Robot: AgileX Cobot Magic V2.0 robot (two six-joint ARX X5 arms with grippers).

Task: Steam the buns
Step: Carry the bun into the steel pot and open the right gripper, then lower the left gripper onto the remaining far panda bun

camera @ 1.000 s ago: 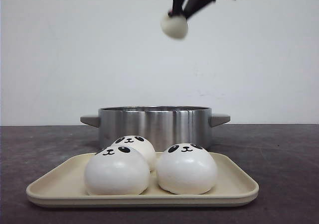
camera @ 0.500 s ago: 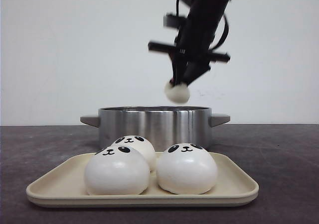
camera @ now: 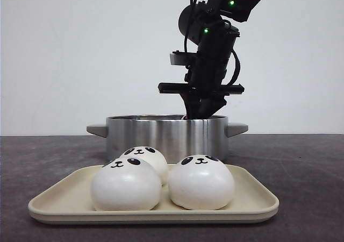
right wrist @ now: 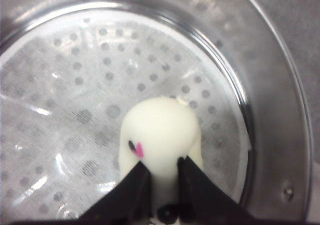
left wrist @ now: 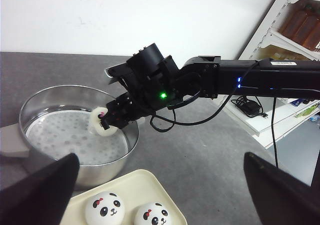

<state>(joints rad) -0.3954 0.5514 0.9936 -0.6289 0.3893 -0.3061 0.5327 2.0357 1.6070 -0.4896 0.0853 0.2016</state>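
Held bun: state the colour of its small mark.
Pink, beside a black spot on the white held bun; right wrist view shows it best.

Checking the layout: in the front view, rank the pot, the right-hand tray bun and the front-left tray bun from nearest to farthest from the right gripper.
1. Pot: directly beneath the right gripper.
2. Right-hand tray bun: below, in front of the pot.
3. Front-left tray bun: farthest, toward the left.

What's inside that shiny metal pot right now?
A perforated steamer plate lines the pot, and one bun held by the right gripper hangs over it. The front view shows nothing inside; the pot wall hides it.
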